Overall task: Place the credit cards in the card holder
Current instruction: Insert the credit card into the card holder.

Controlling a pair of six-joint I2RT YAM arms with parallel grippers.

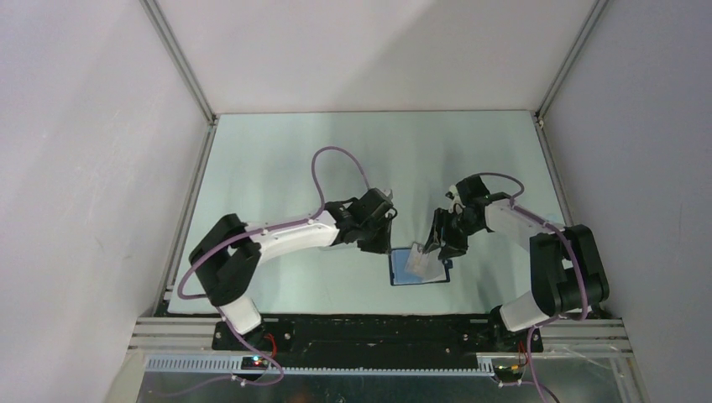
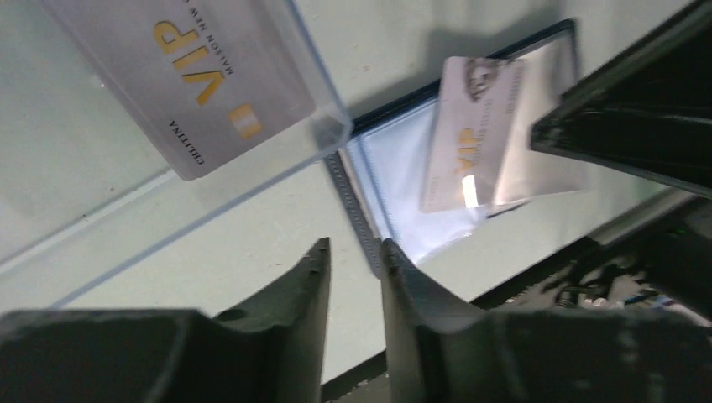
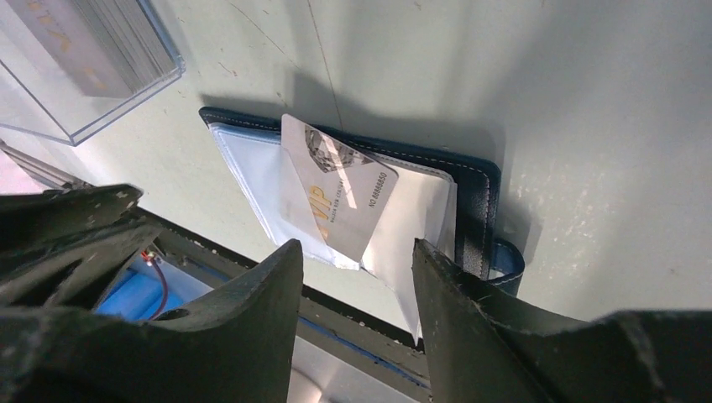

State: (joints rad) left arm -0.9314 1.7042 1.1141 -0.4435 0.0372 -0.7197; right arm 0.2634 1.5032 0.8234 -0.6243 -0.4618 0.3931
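Observation:
The card holder (image 1: 401, 275) lies open near the table's front edge, dark navy outside with pale inner sleeves. It also shows in the left wrist view (image 2: 395, 172) and in the right wrist view (image 3: 480, 197). One pale VIP credit card (image 3: 336, 193) lies slanted on its sleeves, also visible from the left wrist (image 2: 479, 134) and from above (image 1: 417, 262). More credit cards (image 2: 193, 75) sit in a clear box. My left gripper (image 2: 354, 252) is empty with a narrow gap, just left of the holder (image 1: 386, 239). My right gripper (image 3: 357, 252) is open and empty above the holder (image 1: 434, 243).
The clear plastic box (image 3: 92, 75) with the stack of cards stands on the table behind and left of the holder. The table's front edge and black rail (image 1: 378, 323) run just below the holder. White walls enclose the table.

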